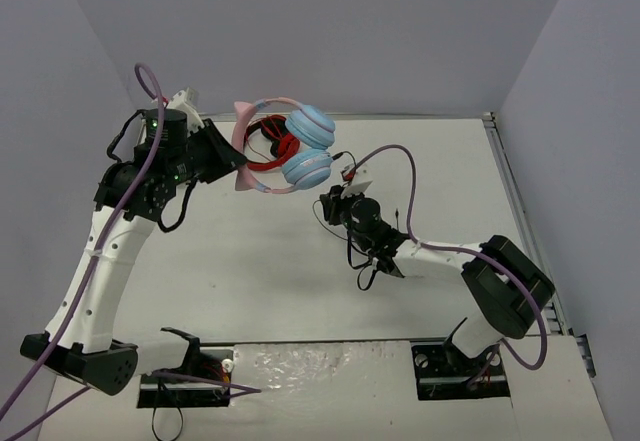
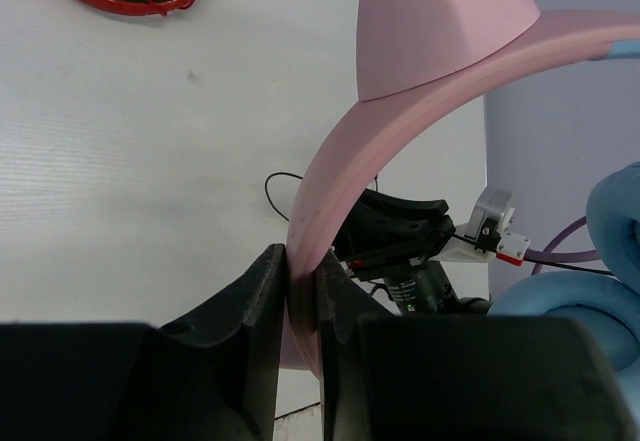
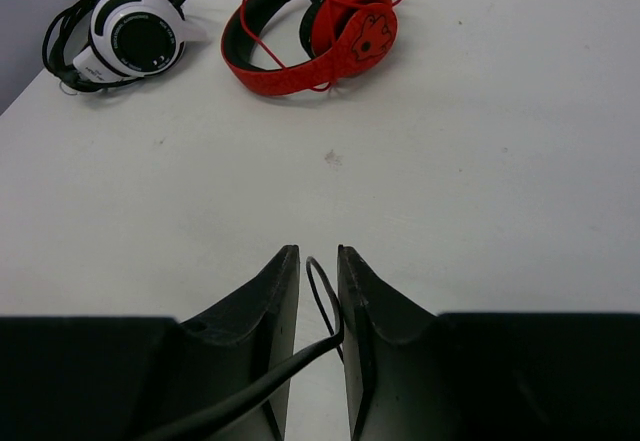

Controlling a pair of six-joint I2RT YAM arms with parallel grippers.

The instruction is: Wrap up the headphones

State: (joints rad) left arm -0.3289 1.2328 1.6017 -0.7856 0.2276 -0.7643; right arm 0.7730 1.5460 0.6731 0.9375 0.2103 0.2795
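1. Gripping the headphones (image 1: 308, 148) by the pink headband (image 2: 330, 161) with the left gripper (image 2: 300, 261): jaws pressed hard against both faces of the band, no gap showing.
2. Holding them clear of the worktop (image 1: 250, 281), near its far edge and left of centre, directly over the red headphones (image 1: 283, 148).
3. Hanging with one blue ear cup toward the far edge and the other nearer, band bowing out to the left, open side facing the right arm.
4. Straddling the thin black cable (image 3: 325, 301) with the right gripper (image 3: 318, 256): jaws drawn narrow, with a slit at the tips wider than the cable. Impossible to tell whether pinched further in or merely threaded through.
5. Sitting just on the near-right side of the nearer ear cup, so much closer to the cable than the left arm, already occupied with the band.
6. Trailing from the cups toward the near edge, with slack looping under the right wrist.
7. Probably calling next for a sweep of the cable around the cups or band, crosswise to the cup-to-cup line, without losing it from the slit.
8. Lying beside the red pair in the right wrist view: black-and-white headphones (image 3: 120, 31), no part of this job.
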